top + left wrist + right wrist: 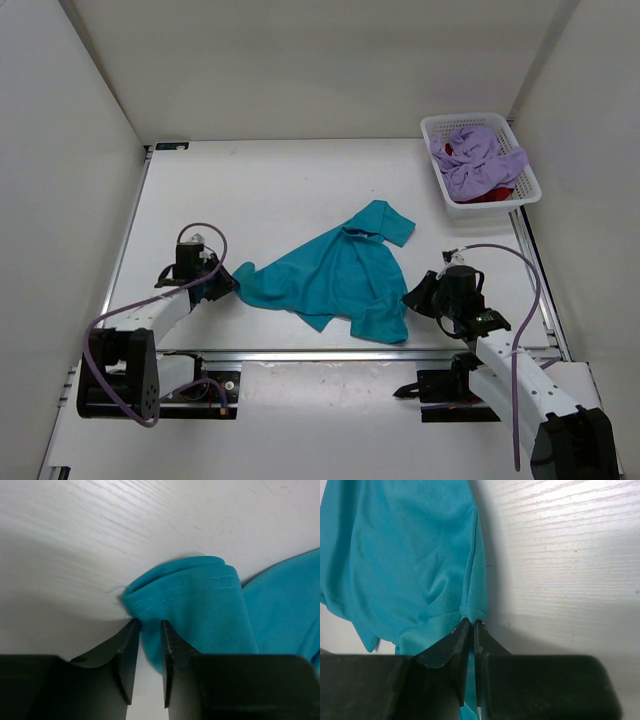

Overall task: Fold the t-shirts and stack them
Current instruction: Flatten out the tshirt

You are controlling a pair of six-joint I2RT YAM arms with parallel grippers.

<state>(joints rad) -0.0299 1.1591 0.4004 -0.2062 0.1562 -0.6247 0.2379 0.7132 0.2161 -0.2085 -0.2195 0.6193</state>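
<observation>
The teal t-shirt (340, 275) lies crumpled and partly spread on the white table, between the two arms. My left gripper (232, 285) is at its left tip, closing on a folded hem of the teal t-shirt (200, 605), with cloth filling the gap of that left gripper (150, 624). At the lower right corner of the shirt, my right gripper (408, 297) pinches a thin edge of the teal cloth (410, 565), and the jaws of the right gripper (472, 622) stand almost together. The lavender t-shirt (480, 160) lies bunched on top of the deep red t-shirt (492, 195).
A white mesh basket (440, 125) at the back right corner holds the lavender and red shirts. White walls enclose the table on three sides. A metal rail (330, 353) runs along the near edge in front of the arm bases.
</observation>
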